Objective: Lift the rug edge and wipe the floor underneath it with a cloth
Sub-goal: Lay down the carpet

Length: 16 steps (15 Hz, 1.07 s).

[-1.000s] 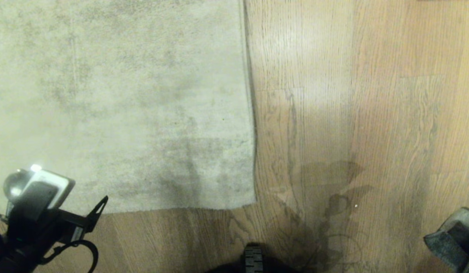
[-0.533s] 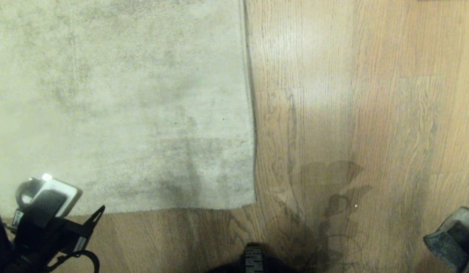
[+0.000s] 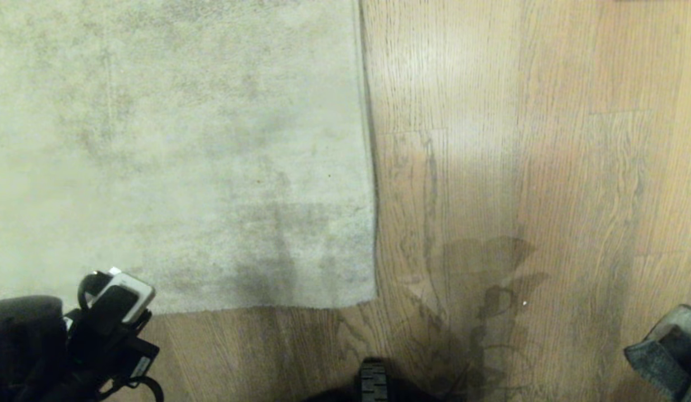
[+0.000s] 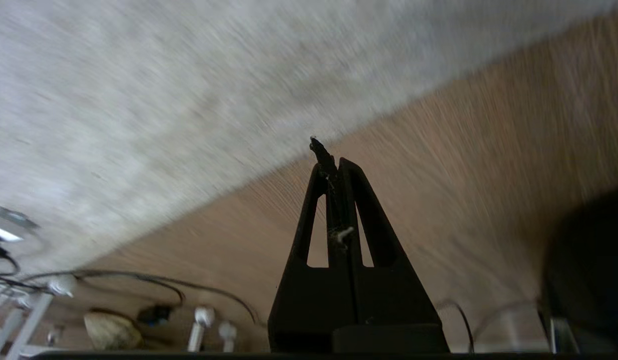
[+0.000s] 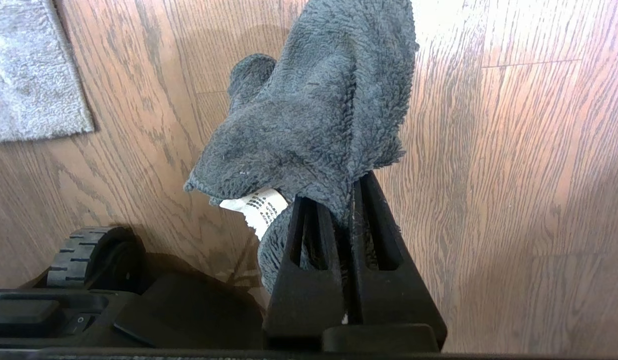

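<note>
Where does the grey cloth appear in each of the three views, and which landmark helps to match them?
Head view: the cloth is at the bottom right corner, partly cut off.
Left wrist view: it is not in this picture.
Right wrist view: it fills the upper centre, pinched in the right tool.
Shared landmark: the rug, whose corner also shows at the upper left of the right wrist view.

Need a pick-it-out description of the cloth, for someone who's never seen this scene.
Start from the big pale rug on the wood floor; cross the bare planks to the right, past the rug's corner. There the right end effector is shut on the cloth, holding it above the floor. It is dark grey and fluffy with a white care tag, far darker and smaller than the rug.
</note>
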{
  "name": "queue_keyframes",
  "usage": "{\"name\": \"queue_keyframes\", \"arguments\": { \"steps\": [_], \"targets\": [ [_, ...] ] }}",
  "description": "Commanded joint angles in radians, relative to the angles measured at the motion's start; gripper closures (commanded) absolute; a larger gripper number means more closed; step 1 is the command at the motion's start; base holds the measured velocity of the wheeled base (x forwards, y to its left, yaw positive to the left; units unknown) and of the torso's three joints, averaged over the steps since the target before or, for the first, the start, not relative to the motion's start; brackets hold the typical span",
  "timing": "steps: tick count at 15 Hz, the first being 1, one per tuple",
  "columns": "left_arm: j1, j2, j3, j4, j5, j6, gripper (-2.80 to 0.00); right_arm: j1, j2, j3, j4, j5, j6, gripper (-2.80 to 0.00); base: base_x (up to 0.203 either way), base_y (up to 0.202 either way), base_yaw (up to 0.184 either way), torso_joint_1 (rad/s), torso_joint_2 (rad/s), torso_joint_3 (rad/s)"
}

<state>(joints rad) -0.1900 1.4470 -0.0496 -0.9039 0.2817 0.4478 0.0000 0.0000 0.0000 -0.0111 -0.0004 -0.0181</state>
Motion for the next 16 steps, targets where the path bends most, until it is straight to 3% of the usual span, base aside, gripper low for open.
{"name": "queue_keyframes", "arguments": {
  "steps": [1, 5, 8, 10, 12, 16],
  "targets": [
    [-0.01, 0.145, -0.007, -0.018, 0.001, -0.002, 0.0, 0.0, 0.002, 0.0, -0.001, 0.0, 0.0, 0.0, 0.0, 0.0, 0.0, 0.0, 0.0, 0.0],
    [-0.066, 0.404, -0.074, -0.137, 0.001, -0.006, 0.0, 0.0, 0.001, 0.0, -0.001, -0.001, 0.0, 0.0, 0.0, 0.0, 0.0, 0.0, 0.0, 0.0],
    [-0.135, 0.563, -0.264, -0.2, 0.0, -0.006, 0.0, 0.0, 0.0, 0.0, -0.001, 0.0, 0.0, 0.0, 0.0, 0.0, 0.0, 0.0, 0.0, 0.0],
    [-0.19, 0.648, -0.395, -0.209, -0.035, -0.012, 0.0, 0.0, 0.001, 0.0, -0.001, 0.0, 0.0, 0.0, 0.0, 0.0, 0.0, 0.0, 0.0, 0.0],
    [-0.258, 0.718, -0.513, -0.208, -0.099, -0.05, 0.0, 0.0, 0.001, 0.0, -0.001, 0.0, 0.0, 0.0, 0.0, 0.0, 0.0, 0.0, 0.0, 0.0],
    [-0.401, 0.776, -0.675, -0.146, -0.123, -0.175, 0.0, 0.0, 0.002, 0.0, -0.001, 0.0, 0.0, 0.0, 0.0, 0.0, 0.0, 0.0, 0.0, 0.0]
  ]
}}
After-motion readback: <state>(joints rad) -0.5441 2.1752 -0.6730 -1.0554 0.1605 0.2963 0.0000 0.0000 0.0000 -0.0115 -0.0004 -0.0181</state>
